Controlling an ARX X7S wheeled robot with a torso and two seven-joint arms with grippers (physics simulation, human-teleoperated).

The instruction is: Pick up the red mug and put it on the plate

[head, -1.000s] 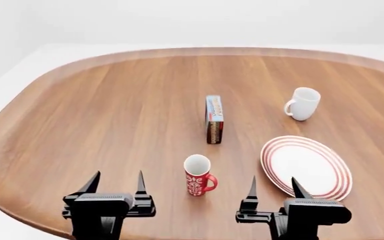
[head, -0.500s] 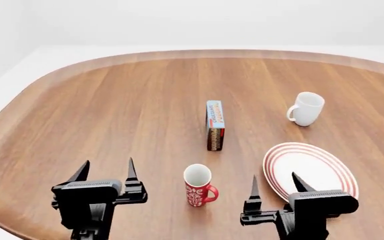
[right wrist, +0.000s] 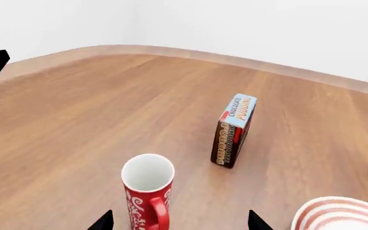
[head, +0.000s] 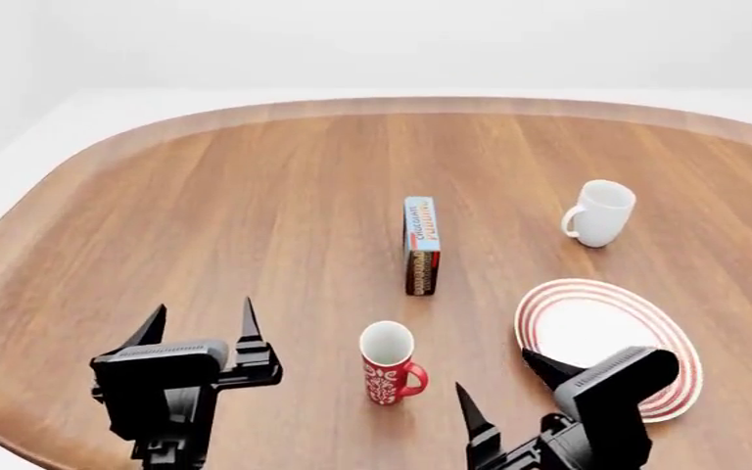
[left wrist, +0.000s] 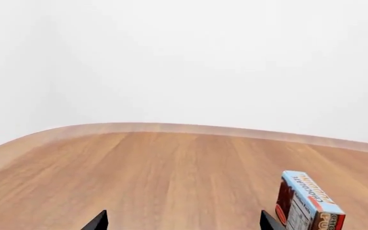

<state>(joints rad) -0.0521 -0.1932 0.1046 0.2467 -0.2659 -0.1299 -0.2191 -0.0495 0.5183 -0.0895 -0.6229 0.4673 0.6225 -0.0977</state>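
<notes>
Left gripper (head: 199,326): sitting lower left of the head view, jaws spread, holding nothing; barely shifting against half a second ago.
Red mug (head: 388,363): standing upright on the tabletop (head: 219,215), lower centre of the head view, handle pointing toward the plate; untouched.
Change: right gripper (head: 496,390) is rolling over and swinging in toward the mug, one fingertip now leading low beside it, jaws spread and empty. Reads as the approach beginning.
Right wrist view: mug (right wrist: 148,189) sitting between the two fingertips, low in frame.
Pudding box (head: 419,244): standing on edge behind the mug, apart from it; probably no obstacle.
Plate (head: 611,333): lower right, bare, partly hidden by the right arm.
White mug (head: 599,212): upper right, well apart.
</notes>
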